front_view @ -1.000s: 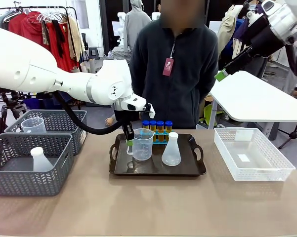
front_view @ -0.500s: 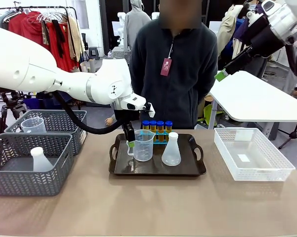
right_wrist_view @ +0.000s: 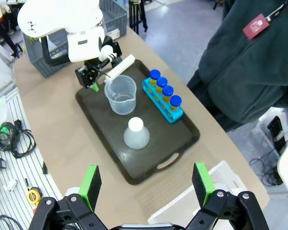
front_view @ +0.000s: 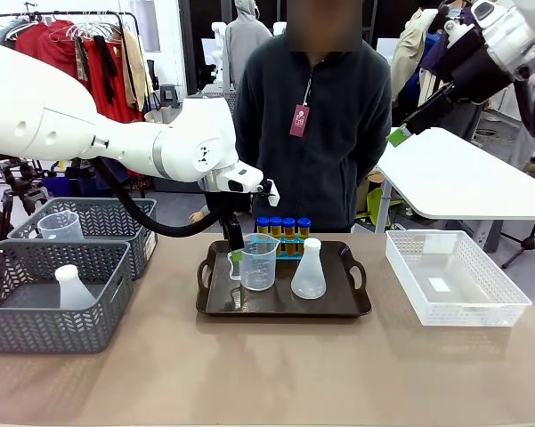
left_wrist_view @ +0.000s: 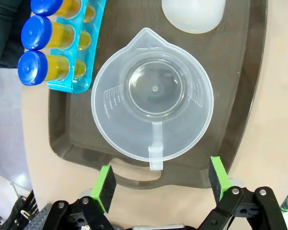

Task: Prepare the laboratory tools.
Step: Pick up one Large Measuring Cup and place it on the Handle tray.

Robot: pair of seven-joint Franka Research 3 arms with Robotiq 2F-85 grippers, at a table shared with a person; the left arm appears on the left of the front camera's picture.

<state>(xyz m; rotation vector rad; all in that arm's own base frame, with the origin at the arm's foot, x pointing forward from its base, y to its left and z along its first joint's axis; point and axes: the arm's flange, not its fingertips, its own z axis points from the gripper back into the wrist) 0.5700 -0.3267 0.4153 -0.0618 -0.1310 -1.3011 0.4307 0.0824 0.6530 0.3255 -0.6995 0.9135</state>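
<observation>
— Where's the measuring beaker (left_wrist_view: pixel 152 96) sitting?
— On the black tray (left_wrist_view: pixel 239 100), at its left end; the flask (front_view: pixel 308 270) just right of it; blue-capped tubes (front_view: pixel 280 228) in their rack (left_wrist_view: pixel 79 57) behind.
— And the grippers?
— Left gripper (left_wrist_view: pixel 158 184) spread, hanging at the beaker's handle; right gripper (right_wrist_view: pixel 146 184) spread too, high up to the right of the tray.

The left gripper (left_wrist_view: pixel 158 179) hangs with jaws apart beside the clear handled measuring beaker (left_wrist_view: pixel 152 96) on the black tray (left_wrist_view: pixel 251 72). The blue rack (left_wrist_view: pixel 81 52) with blue-capped tubes (left_wrist_view: pixel 38 67) stands at the tray's edge beside the beaker.
</observation>
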